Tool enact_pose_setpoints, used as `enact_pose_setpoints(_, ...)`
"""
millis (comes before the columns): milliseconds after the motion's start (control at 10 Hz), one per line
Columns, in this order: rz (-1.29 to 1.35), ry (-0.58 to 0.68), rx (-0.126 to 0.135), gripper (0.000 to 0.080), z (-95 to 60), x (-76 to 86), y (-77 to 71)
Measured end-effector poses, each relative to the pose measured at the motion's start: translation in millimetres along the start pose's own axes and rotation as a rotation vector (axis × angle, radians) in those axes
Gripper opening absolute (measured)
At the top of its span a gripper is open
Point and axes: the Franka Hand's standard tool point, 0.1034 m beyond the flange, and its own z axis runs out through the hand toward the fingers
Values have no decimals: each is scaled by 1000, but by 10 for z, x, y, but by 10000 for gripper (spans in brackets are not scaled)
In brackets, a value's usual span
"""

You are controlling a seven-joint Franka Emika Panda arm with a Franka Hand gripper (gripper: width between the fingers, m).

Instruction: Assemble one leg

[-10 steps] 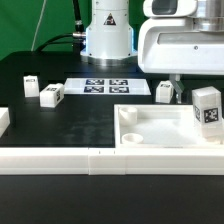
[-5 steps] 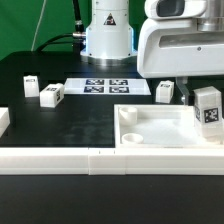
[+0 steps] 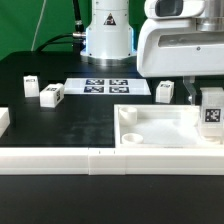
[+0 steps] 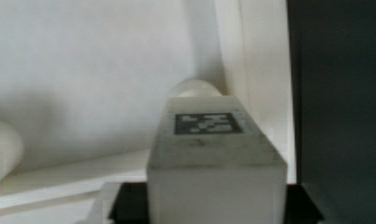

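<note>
My gripper [image 3: 206,96] is shut on a leg [image 3: 211,112], a stubby white block with a black-and-white tag. It holds the leg upright over the near right corner of the large white tray-like part [image 3: 160,127] at the exterior view's right. In the wrist view the leg [image 4: 210,150] fills the middle between my two dark fingers [image 4: 132,203], above the tray-like part's inner floor [image 4: 78,80] and close to its raised rim [image 4: 256,60]. A round corner feature [image 4: 199,88] shows just beyond the leg's end.
Another leg [image 3: 164,91] stands just behind the tray-like part. Two more small tagged blocks [image 3: 52,94] [image 3: 30,84] lie at the left. The marker board [image 3: 108,87] lies in front of the robot base. A long white rail [image 3: 90,160] runs along the front.
The leg in my gripper has turned slightly. Nothing else has moved.
</note>
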Motion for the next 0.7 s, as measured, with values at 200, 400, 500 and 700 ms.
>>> enact_pose_setpoints(200, 252, 2, -4, 290, 6, -6, -3)
enact_pose_setpoints(400, 483, 5, -9, 290, 8, -10, -3)
enact_pose_setpoints(500, 650, 7, -7, 290, 11, -8, 4)
enact_pose_setpoints(700, 933, 18, 4, 290, 14, -4, 9)
